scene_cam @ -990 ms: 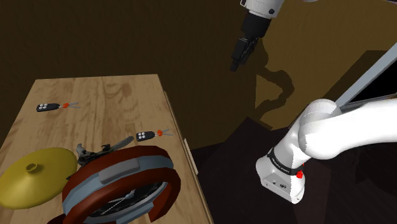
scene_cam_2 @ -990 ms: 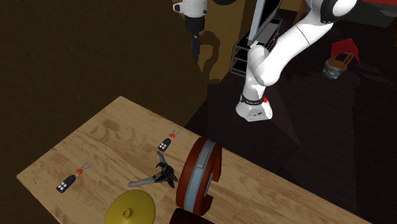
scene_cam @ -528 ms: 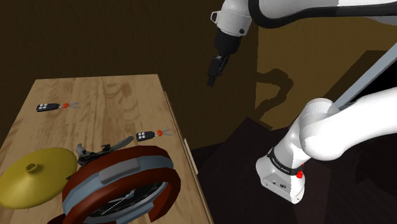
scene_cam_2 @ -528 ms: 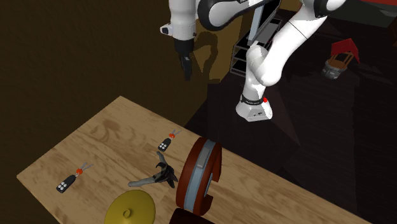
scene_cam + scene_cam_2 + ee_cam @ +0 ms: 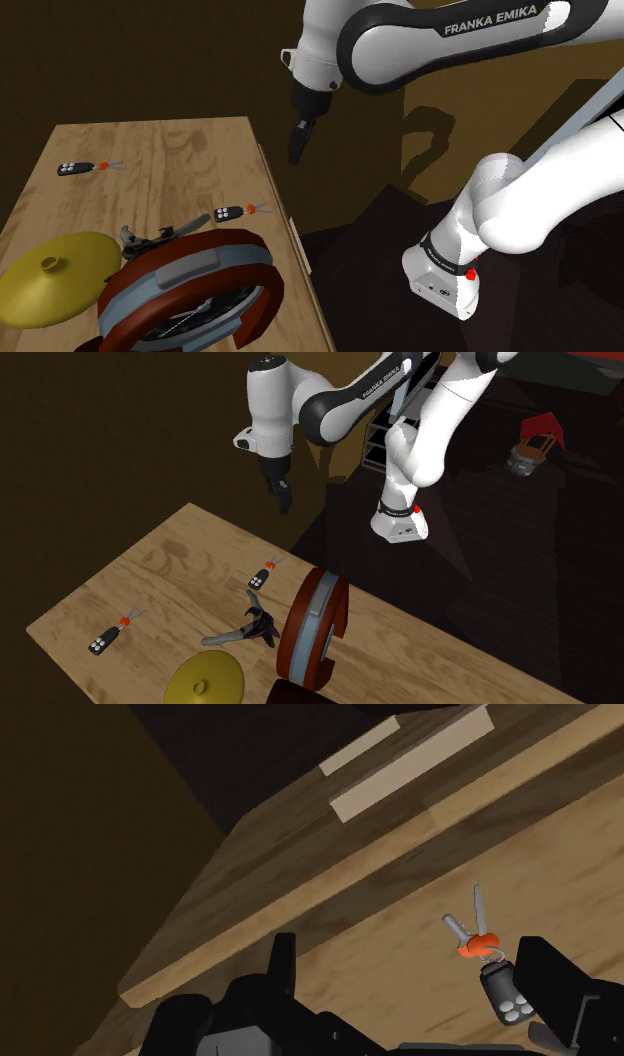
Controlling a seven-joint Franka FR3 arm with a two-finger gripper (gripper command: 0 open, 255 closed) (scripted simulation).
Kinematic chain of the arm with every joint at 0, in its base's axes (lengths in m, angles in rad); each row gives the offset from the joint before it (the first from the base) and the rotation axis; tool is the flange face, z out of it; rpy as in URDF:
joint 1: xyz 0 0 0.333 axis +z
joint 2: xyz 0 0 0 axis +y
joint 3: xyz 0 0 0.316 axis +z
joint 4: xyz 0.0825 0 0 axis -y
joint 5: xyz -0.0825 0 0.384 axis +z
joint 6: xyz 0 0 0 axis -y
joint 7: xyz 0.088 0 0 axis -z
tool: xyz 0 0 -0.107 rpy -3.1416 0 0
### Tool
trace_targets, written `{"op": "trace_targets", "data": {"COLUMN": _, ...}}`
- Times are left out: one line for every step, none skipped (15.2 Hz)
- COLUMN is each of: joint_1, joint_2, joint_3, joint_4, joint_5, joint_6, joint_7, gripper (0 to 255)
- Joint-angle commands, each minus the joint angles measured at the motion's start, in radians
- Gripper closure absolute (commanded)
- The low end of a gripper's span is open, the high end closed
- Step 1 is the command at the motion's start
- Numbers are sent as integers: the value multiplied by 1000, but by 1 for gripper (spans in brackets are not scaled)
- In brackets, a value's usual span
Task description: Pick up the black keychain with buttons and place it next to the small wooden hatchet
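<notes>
A white Franka arm (image 5: 450, 40) with dark joints rises from its base (image 5: 445, 275) at the shoulder view's lower right. It bends at a rounded elbow and reaches across the top toward that view's left. At the wrist it turns down, and the black gripper (image 5: 295, 153) hangs pointing downward, slightly tilted. In the second exterior view the gripper (image 5: 285, 503) looks narrow, perhaps seen edge-on. In the wrist view its two fingers (image 5: 283, 966) stand well apart.
</notes>
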Motion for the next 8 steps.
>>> {"op": "trace_targets", "data": {"joint_1": 17, "joint_2": 58, "joint_3": 28, "joint_4": 11, "joint_5": -8, "joint_6": 54, "joint_7": -5, "gripper": 0}}
{"op": "trace_targets", "data": {"joint_1": 25, "joint_2": 87, "joint_3": 41, "joint_4": 18, "joint_5": -15, "joint_6": 77, "joint_7": -6, "gripper": 0}}
{"op": "trace_targets", "data": {"joint_1": 32, "joint_2": 116, "joint_3": 54, "joint_4": 27, "joint_5": -23, "joint_6": 100, "joint_7": -6, "gripper": 0}}
{"op": "trace_targets", "data": {"joint_1": 39, "joint_2": 146, "joint_3": 67, "joint_4": 36, "joint_5": -32, "joint_6": 123, "joint_7": -6, "gripper": 0}}
{"op": "trace_targets", "data": {"joint_1": 46, "joint_2": 176, "joint_3": 81, "joint_4": 46, "joint_5": -42, "joint_6": 145, "joint_7": -5, "gripper": 0}}
{"op": "trace_targets", "data": {"joint_1": 53, "joint_2": 206, "joint_3": 94, "joint_4": 56, "joint_5": -54, "joint_6": 166, "joint_7": -3, "gripper": 0}}
{"op": "trace_targets", "data": {"joint_1": 59, "joint_2": 236, "joint_3": 106, "joint_4": 67, "joint_5": -68, "joint_6": 187, "joint_7": 0, "gripper": 0}}
{"op": "trace_targets", "data": {"joint_1": 66, "joint_2": 267, "joint_3": 118, "joint_4": 79, "joint_5": -83, "joint_6": 206, "joint_7": 4, "gripper": 0}}
